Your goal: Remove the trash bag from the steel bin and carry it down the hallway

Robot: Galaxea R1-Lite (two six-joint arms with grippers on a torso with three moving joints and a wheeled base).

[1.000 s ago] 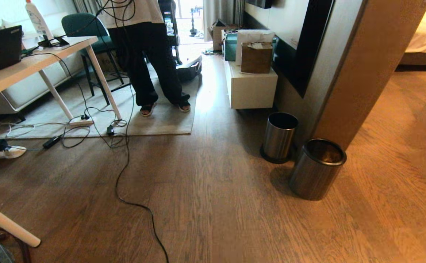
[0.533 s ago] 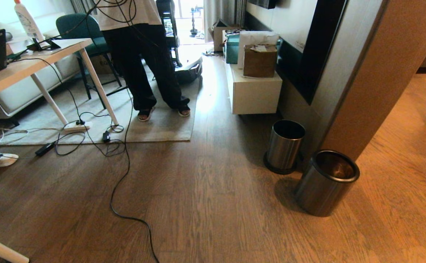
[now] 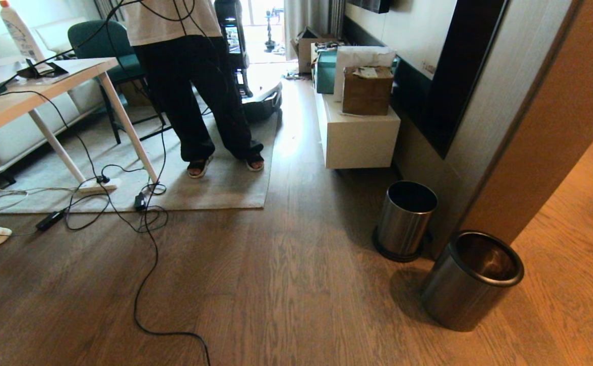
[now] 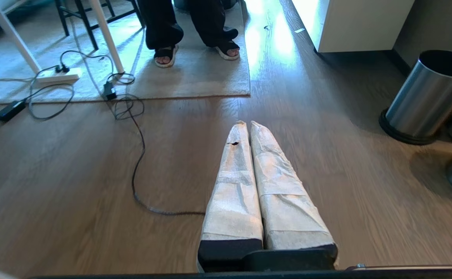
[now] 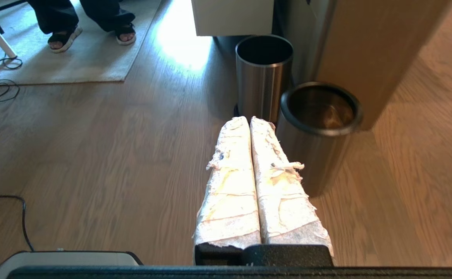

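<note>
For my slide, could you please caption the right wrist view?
Shut, tape-wrapped right gripper pointing towards two open steel bins beside a wall corner on the wooden floor.

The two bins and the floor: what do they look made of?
Near bin: brushed steel by its dull grey sheen, with a thick black rim, likely plastic or rubber. Far bin: shinier steel on a black base ring. Floor: brown planks with visible grain, wood or a wood-look laminate; the look leaves that open.

Bare wooden floor is lying open ahead; a black cable is trailing across the left, two steel bins crowding the wall corner.
</note>
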